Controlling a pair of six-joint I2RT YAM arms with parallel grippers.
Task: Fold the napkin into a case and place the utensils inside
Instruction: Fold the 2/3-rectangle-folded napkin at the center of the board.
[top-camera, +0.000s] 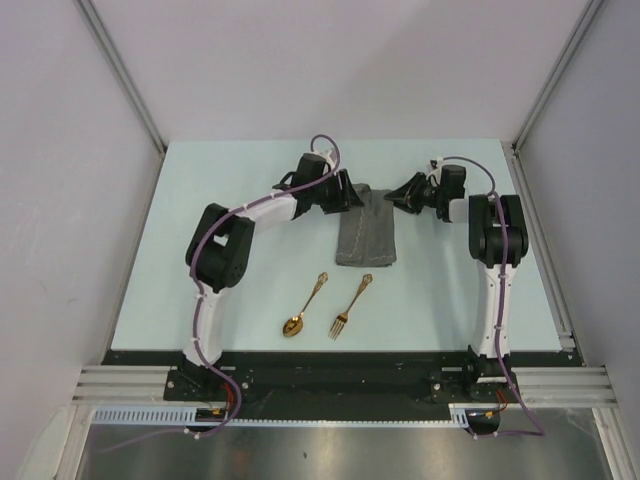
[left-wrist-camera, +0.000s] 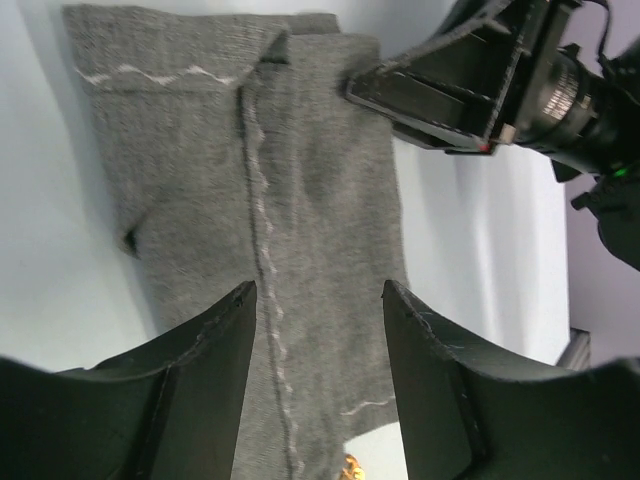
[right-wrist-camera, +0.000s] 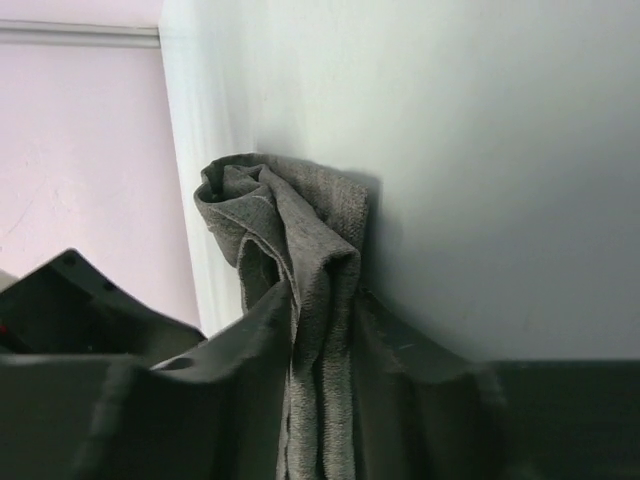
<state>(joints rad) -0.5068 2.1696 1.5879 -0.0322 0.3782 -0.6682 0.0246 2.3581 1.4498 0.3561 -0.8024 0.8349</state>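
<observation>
Nearest the arm bases, on the pale blue counter (top-camera: 200, 300), lie the two gold utensils side by side and just apart: the spoon (top-camera: 308, 300) to the left with its bowl toward the near edge, and the fork (top-camera: 353, 303) to the right with its tines toward the near edge. Both handles slant away to the right and neither touches the cloth. Beyond them, near the middle of the counter, the dark grey napkin (top-camera: 366, 235) lies folded into a narrow upright rectangle whose near end sits just beyond the handle tips. The left wrist view shows overlapping layers with a pale stitched seam running along the length of the cloth. At the far end of the napkin the two arms meet from opposite sides. The left gripper (left-wrist-camera: 318, 350) hangs over the far left part of the cloth with its jaws spread apart and nothing clamped between them; the fabric lies flat below the gap. The right gripper (right-wrist-camera: 320, 340) comes in from the right at the far right corner and is closed on a gathered bunch of the napkin, which stands pinched between its two fingers (right-wrist-camera: 420, 400) and rises in crumpled folds above them. Plain pale walls (top-camera: 330, 60) enclose the counter on three sides.
</observation>
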